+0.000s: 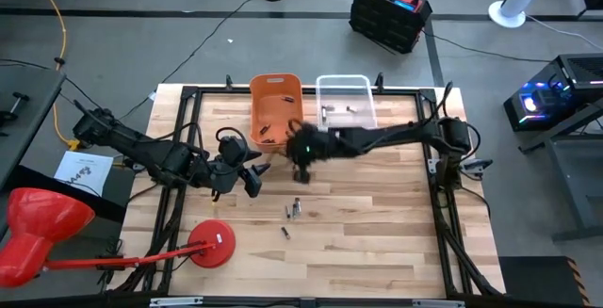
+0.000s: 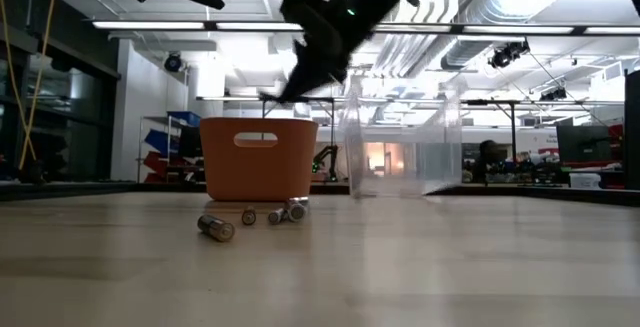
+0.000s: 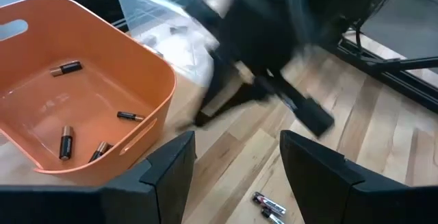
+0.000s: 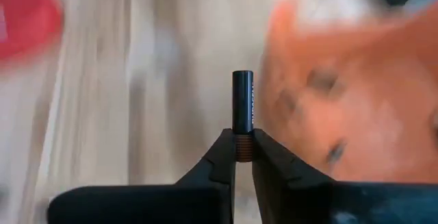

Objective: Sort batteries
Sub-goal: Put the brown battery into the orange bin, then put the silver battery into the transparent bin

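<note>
A small, rigid, smooth battery (image 4: 242,111) is pinched at its coppery end by the right gripper (image 4: 243,157) (a slippery, off-centre hold, likely better taken mid-body).

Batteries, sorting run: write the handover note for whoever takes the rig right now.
Right gripper: shut on a dark battery, up by the orange bin.
Left gripper: open, empty, waiting left of the loose cells.
Done: at least four batteries in the orange bin, a few in the clear bin.
Left: drop the held cell, then clear the loose batteries on the table.
</note>
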`<action>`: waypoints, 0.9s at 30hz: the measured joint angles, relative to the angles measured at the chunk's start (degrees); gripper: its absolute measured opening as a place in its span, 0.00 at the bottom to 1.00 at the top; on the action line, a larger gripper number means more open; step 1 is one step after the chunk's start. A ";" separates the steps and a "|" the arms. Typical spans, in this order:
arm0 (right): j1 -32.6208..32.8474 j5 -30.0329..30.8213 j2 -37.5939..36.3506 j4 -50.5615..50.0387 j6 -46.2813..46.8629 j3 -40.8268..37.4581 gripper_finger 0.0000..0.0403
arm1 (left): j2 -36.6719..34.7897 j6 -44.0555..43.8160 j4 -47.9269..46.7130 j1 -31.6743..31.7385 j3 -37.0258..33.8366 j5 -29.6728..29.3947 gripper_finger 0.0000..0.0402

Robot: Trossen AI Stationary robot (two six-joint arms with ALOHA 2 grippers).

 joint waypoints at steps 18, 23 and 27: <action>-7.76 6.17 0.14 5.12 12.66 1.77 0.37 | 0.00 -1.39 0.00 -0.02 0.00 0.22 0.52; -7.20 -7.35 -0.64 3.51 12.23 1.77 0.46 | 0.11 -1.56 -0.02 -0.02 0.00 0.42 0.52; -6.16 -16.85 -3.61 -2.31 12.88 1.77 0.46 | 2.11 -5.13 0.02 -0.02 0.00 2.35 0.52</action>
